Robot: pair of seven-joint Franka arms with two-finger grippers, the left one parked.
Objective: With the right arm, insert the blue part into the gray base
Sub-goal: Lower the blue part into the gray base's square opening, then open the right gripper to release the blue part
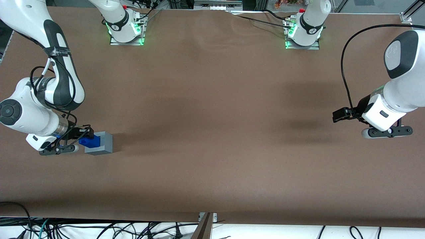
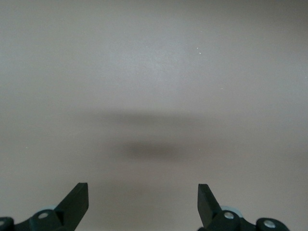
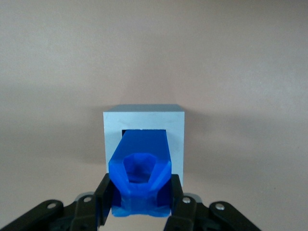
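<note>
From my station I see the right arm point(image 1: 49, 83) folded down along the left edge of the front view, its upper link dropping from the upper left corner, elbow bent, and the forearm turning back toward the table so that the silver wrist band sits low at the left. The gripper point(image 1: 87, 135) hangs in the lower left of that frame, directly over the gray base point(image 1: 101, 145), which stands on the brown table point(image 1: 212, 116) toward the working arm's end. Its two black fingers point(image 3: 107, 197) are clamped against the sides of the blue part point(image 1: 89, 141), one on each flank, holding it upright. In the right wrist view the blue part point(image 3: 140, 173) fills the space between the fingers, and its far end reaches into the square recess in the top face of the gray base point(image 3: 144, 139); a thin dark line of the recess shows along one edge of the blue piece. I cannot tell how deep the part sits in the recess.
</note>
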